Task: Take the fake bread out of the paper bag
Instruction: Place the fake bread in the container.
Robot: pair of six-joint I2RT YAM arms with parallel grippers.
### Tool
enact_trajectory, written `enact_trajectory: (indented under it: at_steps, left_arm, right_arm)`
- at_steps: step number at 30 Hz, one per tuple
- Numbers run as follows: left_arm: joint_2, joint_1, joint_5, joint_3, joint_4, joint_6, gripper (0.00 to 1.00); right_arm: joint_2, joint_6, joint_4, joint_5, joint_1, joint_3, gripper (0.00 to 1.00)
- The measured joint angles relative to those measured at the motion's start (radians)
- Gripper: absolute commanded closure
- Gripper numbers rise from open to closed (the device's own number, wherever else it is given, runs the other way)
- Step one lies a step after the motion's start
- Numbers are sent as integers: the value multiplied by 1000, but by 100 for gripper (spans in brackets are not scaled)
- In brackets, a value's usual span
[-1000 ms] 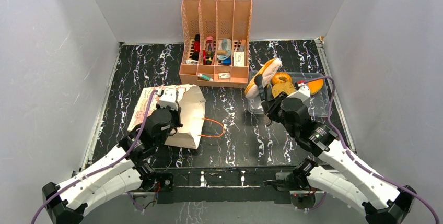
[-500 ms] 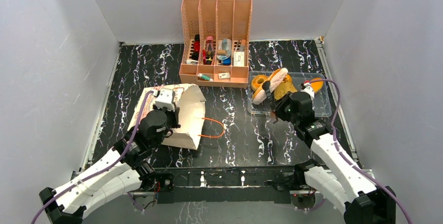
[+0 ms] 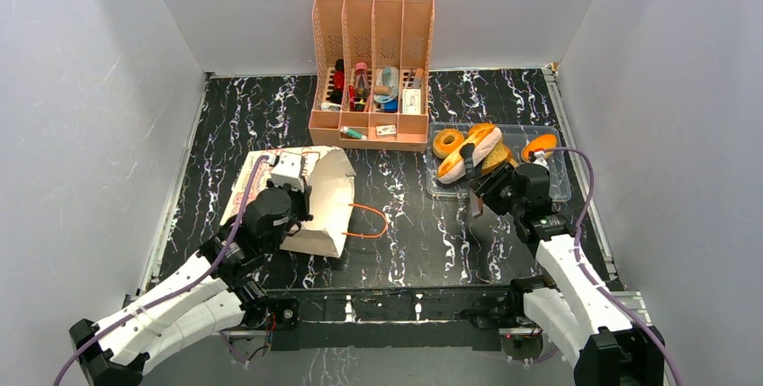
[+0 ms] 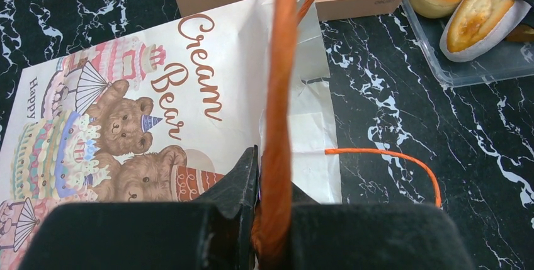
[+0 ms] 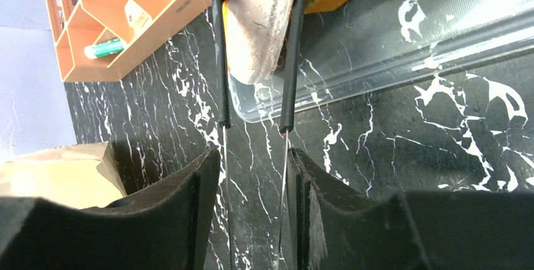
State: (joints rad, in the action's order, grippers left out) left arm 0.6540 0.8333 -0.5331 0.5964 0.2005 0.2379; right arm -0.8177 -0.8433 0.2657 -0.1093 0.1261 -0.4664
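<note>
The left gripper [image 4: 264, 185] was clamped on the orange cord handle [image 4: 280, 62] of the paper bag [image 3: 328, 201], lying at left; its inside was hidden, so any bread left there could not be judged. The tongs in the right gripper [image 3: 470, 173] stood parted astride the long loaf [image 3: 472, 145], set beside a bread ring [image 3: 447, 142] in the clear tray [image 3: 560, 190]: the step looked like release, calling next for a clean withdrawal

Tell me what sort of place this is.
Likely a robot test booth: plain grey walls box in a black marbled tabletop, a left arm and right arm are bolted at its near edge, and props are staged, like toy bread in a clear tray.
</note>
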Motion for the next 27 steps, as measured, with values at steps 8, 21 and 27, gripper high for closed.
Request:
enact_trajectory:
  at_steps: [8, 21, 27]
  left_arm:
    - [14, 0, 6, 0, 0, 1, 100]
    - [5, 0, 6, 0, -5, -1, 100]
    - [4, 0, 6, 0, -5, 4, 100]
  right_arm:
    - [13, 0, 18, -34, -30, 7, 58]
    - [11, 27, 8, -50, -33, 13, 58]
    - [-69, 55, -31, -63, -35, 48, 58]
